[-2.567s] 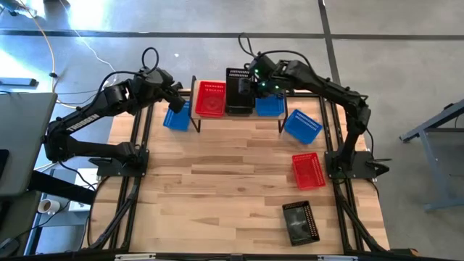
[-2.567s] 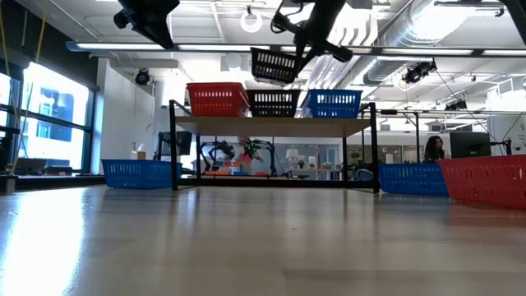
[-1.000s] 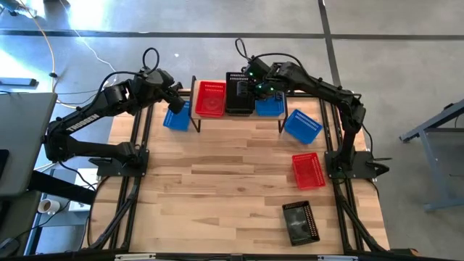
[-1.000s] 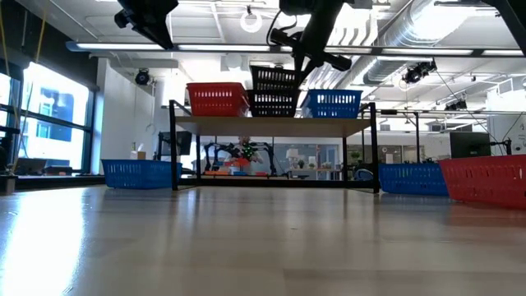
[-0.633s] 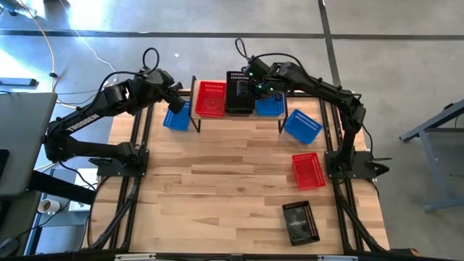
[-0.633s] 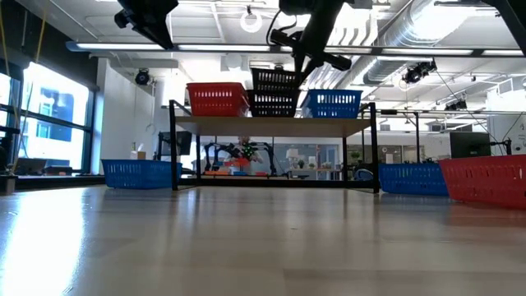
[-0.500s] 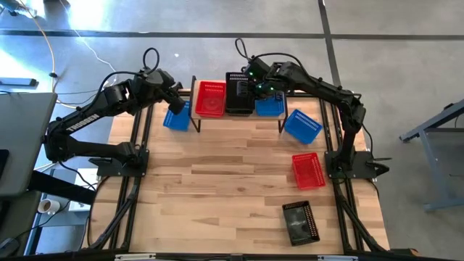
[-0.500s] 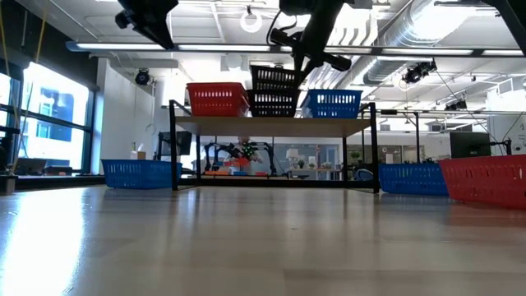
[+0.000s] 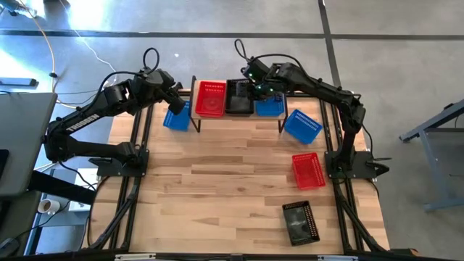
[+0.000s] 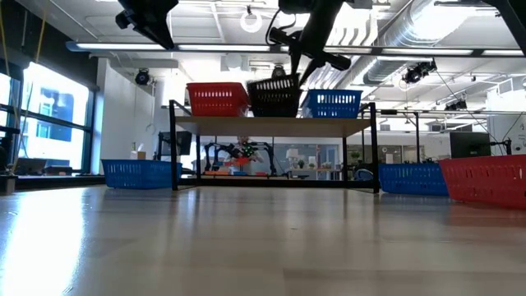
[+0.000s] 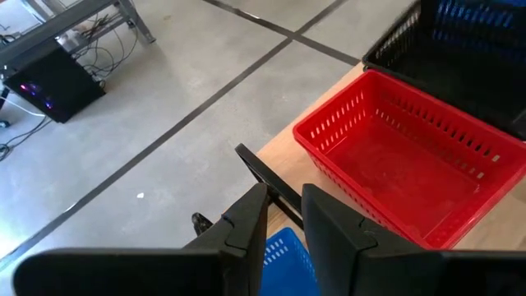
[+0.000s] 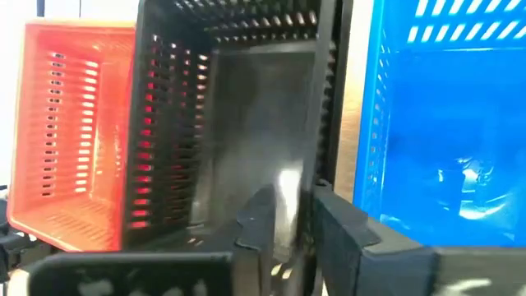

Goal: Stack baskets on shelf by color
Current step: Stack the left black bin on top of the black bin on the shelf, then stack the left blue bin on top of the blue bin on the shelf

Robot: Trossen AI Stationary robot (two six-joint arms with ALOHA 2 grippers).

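on the shelf (image 9: 239, 117) at the table's 12 o'clock, right gripper (image 9: 251, 88) opens at the rim of the black basket (image 10: 274, 97), tilted, nested between red basket (image 9: 210, 98) and blue basket (image 9: 270, 106); left gripper (image 11: 283, 215) narrow, empty, above another blue basket (image 9: 176, 118).

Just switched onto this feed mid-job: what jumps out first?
The right gripper sits at the shelf's middle, over a black basket that tilts in the black stack between the red basket and the blue basket. The left gripper hangs by the shelf's left end.
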